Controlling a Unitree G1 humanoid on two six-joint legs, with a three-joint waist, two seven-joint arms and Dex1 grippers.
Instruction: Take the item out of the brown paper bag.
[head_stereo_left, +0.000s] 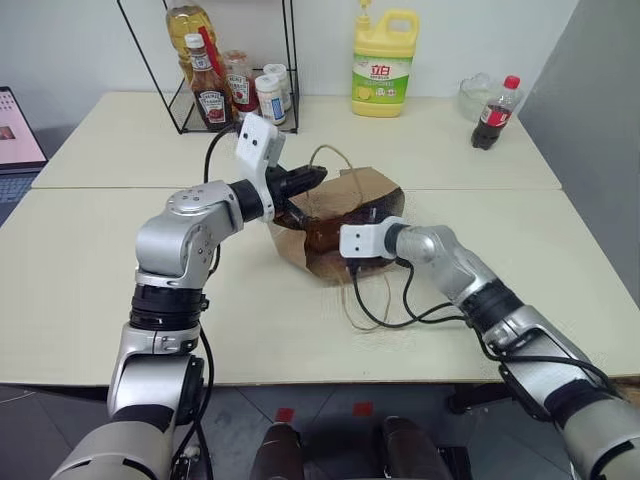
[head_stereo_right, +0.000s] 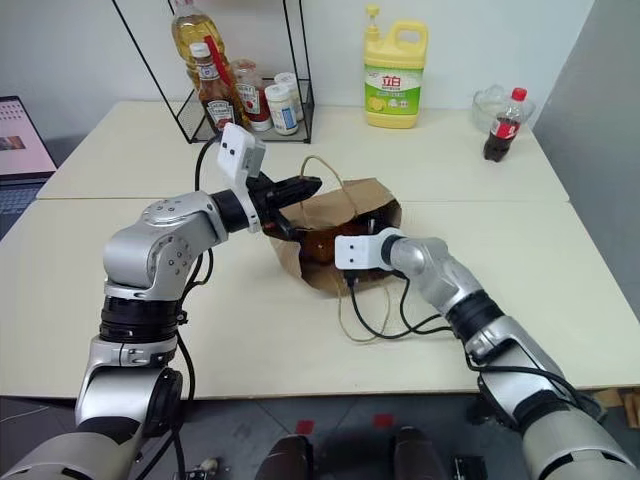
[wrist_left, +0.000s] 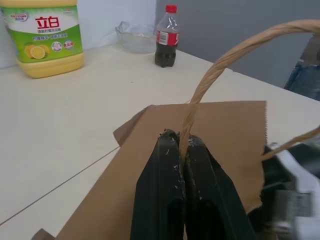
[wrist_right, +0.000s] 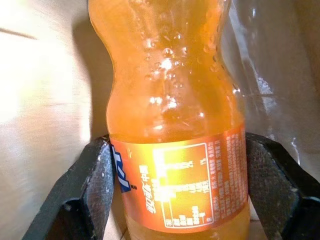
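Jaws of the left gripper are pinching the tan cord handle of the brown paper bag, which is lying near the middle of the tabletop with its mouth facing the robot. Reaching into that mouth, the right gripper is holding its jaws on either side of the orange bottle inside the bag, both pads lying against the label and squeezing the bottle. Along the far edge of the tabletop, a yellow detergent jug and a cola bottle are standing.
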